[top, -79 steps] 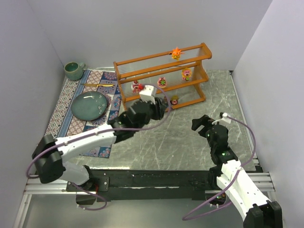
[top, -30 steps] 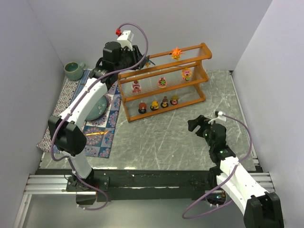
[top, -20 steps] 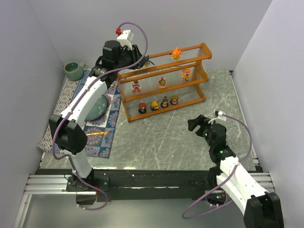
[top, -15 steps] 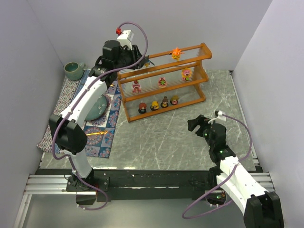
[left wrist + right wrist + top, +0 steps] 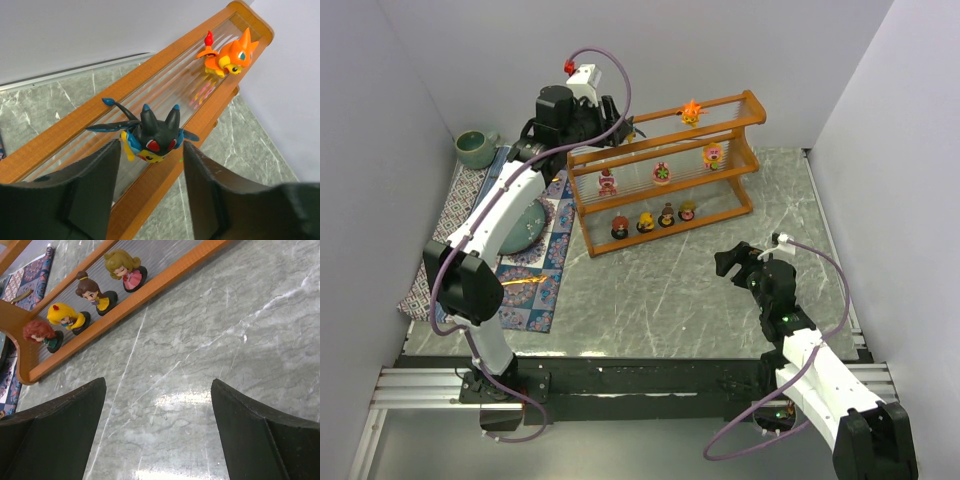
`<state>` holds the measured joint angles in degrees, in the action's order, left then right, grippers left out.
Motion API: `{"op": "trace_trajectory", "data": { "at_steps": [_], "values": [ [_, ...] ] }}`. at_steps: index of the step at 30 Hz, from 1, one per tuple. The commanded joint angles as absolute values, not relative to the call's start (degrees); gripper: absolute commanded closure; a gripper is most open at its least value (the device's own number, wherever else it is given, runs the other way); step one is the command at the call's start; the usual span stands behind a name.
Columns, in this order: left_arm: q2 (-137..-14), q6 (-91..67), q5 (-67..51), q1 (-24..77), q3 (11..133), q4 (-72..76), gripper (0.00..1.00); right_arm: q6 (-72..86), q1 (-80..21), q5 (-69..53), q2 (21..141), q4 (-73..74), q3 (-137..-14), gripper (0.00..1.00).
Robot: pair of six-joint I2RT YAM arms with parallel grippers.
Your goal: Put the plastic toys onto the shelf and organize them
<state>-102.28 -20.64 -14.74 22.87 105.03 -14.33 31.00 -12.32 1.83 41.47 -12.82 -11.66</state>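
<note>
Plastic toys [image 5: 662,173] are sitting on all three tiers of the shelf [image 5: 665,138]. Left hand [image 5: 151,155] is hovering at the top tier, fingers apart on either side of a black toy [image 5: 150,137], an orange toy [image 5: 227,55] standing farther along. Right hand [image 5: 157,390] is hanging spread wide over the counter [image 5: 225,340], near four toys [image 5: 95,292] lining the bottom tier.
</note>
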Motion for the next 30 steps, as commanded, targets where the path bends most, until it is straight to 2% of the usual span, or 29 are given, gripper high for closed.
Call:
{"op": "trace_trajectory", "data": {
  "at_steps": [1,8,16,23,26,28,30],
  "values": [
    [-100.3,-20.4,-14.8,22.4,104.2,-11.5,0.37,30.2,-12.0,1.3,41.7,-14.9,-11.7,0.07],
    [-99.4,-20.8,-15.3,22.3,103.8,-10.8,0.24,30.1,-12.0,0.7,42.8,-15.3,-12.0,0.08],
    [-93.4,-21.5,-14.9,22.2,101.6,-8.5,0.01,30.0,-12.0,0.4,43.2,-15.4,-12.0,0.07],
    [-84.5,-21.7,-7.8,22.3,98.1,-7.9,0.03,29.8,-12.1,0.9,40.7,-14.5,-12.0,0.06],
    [-79.1,-21.7,-0.2,22.3,95.1,-10.4,0.03,29.8,-12.0,1.9,37.8,-12.6,-12.3,0.05],
    [-73.3,-22.5,9.0,22.3,92.0,-12.8,0.03,29.9,-12.1,3.4,35.7,-9.2,-13.5,0.05],
    [-68.4,-22.8,13.8,22.3,85.2,-13.6,0.03,29.7,-12.0,4.3,31.7,-4.8,-14.7,0.05]
  ]
}}
